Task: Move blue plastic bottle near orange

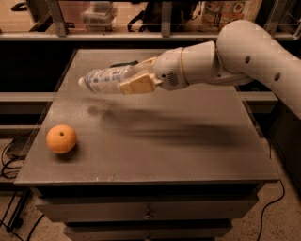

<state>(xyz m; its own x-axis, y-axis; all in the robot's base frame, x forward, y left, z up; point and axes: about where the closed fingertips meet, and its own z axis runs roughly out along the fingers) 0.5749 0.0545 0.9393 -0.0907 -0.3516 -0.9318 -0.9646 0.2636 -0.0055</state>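
The blue plastic bottle (104, 79) is a clear bottle with a pale label and white cap. It lies sideways in the air, cap pointing left, above the back left of the grey table (188, 155). My gripper (134, 80) is shut on the bottle's right end, its cream fingers (136, 86) around it. The white arm reaches in from the right. The orange (61, 139) sits on the table near the front left corner, well below and left of the bottle.
A green-edged object (123, 63) lies on the table behind the bottle, mostly hidden. A shelf rail with containers (101, 12) runs along the back. Drawers (148, 212) sit under the table's front edge. Cables (11, 155) hang at the left.
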